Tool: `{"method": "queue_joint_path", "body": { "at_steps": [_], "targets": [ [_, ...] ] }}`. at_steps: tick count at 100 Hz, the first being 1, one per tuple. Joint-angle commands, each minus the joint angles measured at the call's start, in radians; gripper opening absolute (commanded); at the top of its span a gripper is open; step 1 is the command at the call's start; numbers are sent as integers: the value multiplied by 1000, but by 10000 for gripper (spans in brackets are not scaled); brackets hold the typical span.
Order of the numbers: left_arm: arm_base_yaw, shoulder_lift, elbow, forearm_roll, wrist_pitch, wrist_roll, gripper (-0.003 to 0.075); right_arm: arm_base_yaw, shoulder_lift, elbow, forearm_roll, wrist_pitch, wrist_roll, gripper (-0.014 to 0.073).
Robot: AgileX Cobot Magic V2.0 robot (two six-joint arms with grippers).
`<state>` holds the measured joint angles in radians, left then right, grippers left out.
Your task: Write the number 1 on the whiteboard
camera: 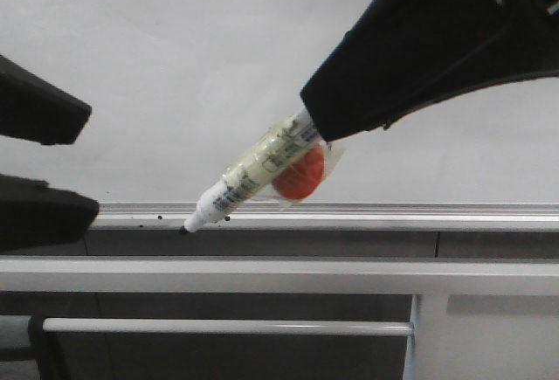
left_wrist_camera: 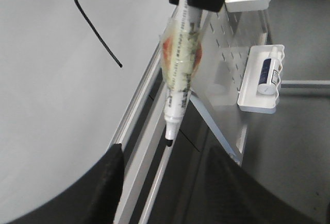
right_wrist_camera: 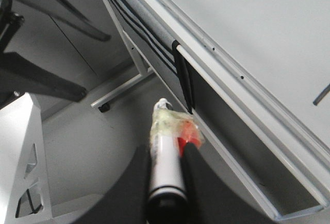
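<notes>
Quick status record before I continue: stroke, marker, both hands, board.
stroke: number 1 drawn on the whiteboard, slanted, hook at its top end
marker: marker in the right hand, uncapped tip down at the bottom rail, off the white surface
right hand: shut on the marker
left hand: left hand open, holding nothing
rail: small black dots near the tip

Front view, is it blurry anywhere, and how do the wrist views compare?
Front view: the right end effector and marker look soft, the whiteboard evenly lit and grey-toned. Left wrist view: the number 1 is sharp. Right wrist view: the near marker barrel is blurred, the board rail crisper.
</notes>
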<state>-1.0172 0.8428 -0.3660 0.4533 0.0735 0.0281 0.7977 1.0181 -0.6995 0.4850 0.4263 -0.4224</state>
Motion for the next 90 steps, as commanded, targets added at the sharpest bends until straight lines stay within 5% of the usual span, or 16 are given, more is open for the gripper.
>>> {"method": "queue_joint_path", "body": {
  "at_steps": [1,90],
  "targets": [
    [-5,22,-40,4,-74,-1,337,-6,2,-59,29,-46,-2,-63],
    [-1,200,-142,-1,-108,-5,337,28,42,-110,68,-20,-2,-63]
  ]
}}
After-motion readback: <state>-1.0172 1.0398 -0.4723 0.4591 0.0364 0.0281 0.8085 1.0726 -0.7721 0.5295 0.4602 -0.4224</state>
